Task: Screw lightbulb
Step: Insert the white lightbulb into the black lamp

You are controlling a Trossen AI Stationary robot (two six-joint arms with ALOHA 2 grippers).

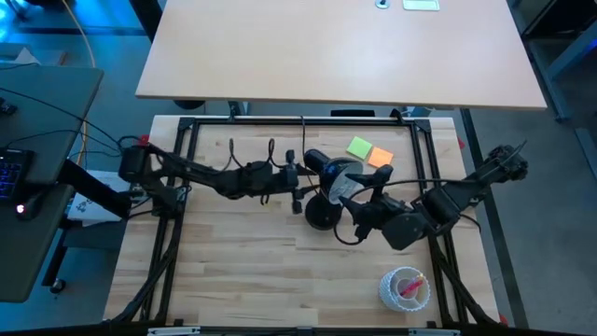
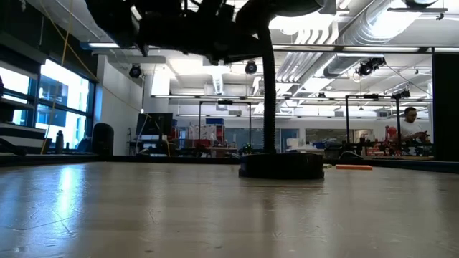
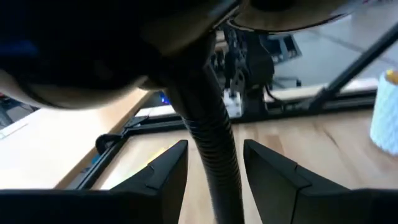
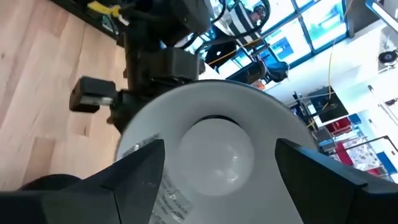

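Right gripper (image 4: 214, 165), fingers spread wide, faces the lightbulb (image 4: 216, 152) seated in the lamp head (image 4: 261, 109); left gripper (image 3: 214, 168) straddles the lamp's neck (image 3: 214, 155), grip uncertain. An off-centre closure risks cross-threading.

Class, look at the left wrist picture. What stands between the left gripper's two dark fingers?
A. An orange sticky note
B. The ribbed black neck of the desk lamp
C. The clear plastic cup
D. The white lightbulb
B: the left gripper has a finger on either side of the lamp's ribbed black neck, while the cup stands off at the table's edge of that view.
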